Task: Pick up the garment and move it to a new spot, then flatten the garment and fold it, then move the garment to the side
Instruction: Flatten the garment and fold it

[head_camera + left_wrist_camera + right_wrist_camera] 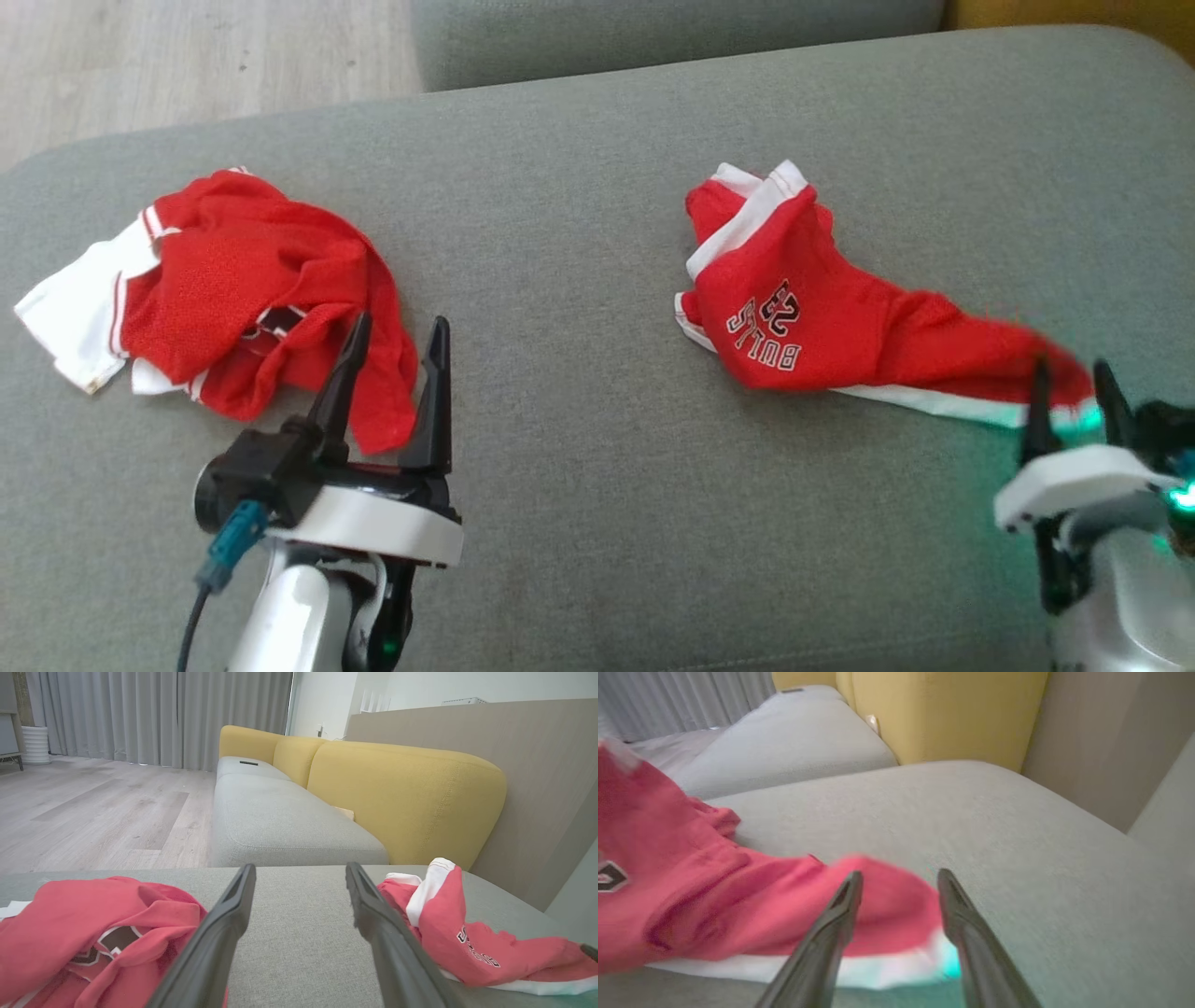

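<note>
A broad grey seat cushion [597, 523] carries two red garments, well apart. Toward its left lies a crumpled red-and-white garment [233, 289], bunched in folds, with a white part spread flat at its outer edge. Toward the right lies a red jersey [822, 317] with white trim and lettering that seems to read BULLS 23, its long end trailing flat toward the cushion's right side

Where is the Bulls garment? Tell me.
In the head view the Bulls garment lies on the right of the grey cushion, its tail at the right gripper.
</note>
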{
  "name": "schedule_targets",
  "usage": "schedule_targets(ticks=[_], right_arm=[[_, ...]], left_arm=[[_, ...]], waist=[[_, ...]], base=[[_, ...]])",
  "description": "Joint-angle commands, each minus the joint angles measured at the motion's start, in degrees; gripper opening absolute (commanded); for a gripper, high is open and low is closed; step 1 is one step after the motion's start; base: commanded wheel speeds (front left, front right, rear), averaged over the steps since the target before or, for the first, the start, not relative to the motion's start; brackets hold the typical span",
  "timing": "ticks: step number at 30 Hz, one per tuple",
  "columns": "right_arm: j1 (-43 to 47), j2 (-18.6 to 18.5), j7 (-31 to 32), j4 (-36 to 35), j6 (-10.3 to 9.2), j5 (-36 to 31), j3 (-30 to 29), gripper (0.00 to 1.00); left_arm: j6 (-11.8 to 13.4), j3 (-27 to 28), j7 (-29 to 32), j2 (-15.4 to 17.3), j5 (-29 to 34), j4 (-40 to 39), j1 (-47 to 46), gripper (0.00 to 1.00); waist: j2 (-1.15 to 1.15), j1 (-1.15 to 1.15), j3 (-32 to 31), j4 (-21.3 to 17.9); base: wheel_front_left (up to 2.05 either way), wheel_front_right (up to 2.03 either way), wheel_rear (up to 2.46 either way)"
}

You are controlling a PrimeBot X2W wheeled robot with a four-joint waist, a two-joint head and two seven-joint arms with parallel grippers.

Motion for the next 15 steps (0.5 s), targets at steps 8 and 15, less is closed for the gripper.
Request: schedule_targets(ticks=[8, 15], right_arm=[[3.57, 1.14, -2.38, -12.73, -0.04, 3.46, 15.08, 1.00], [5.77, 1.18, -2.44, -15.68, -0.04, 6.89, 26.82, 1.00]], left_arm=[[0.22, 0.72, -0.28, 0.08, -0.52, -1.58, -0.77, 1.00], [0.09, -0.14, -0.28, 0.08, -0.83, -1.62, -1.27, 1.00]], waist=[[0.00, 0.00, -0.19, 2.08], [0.00, 0.00, 1.01, 4.70]], base=[[0.00, 0.00, 0.00], [0.00, 0.00, 0.00]])
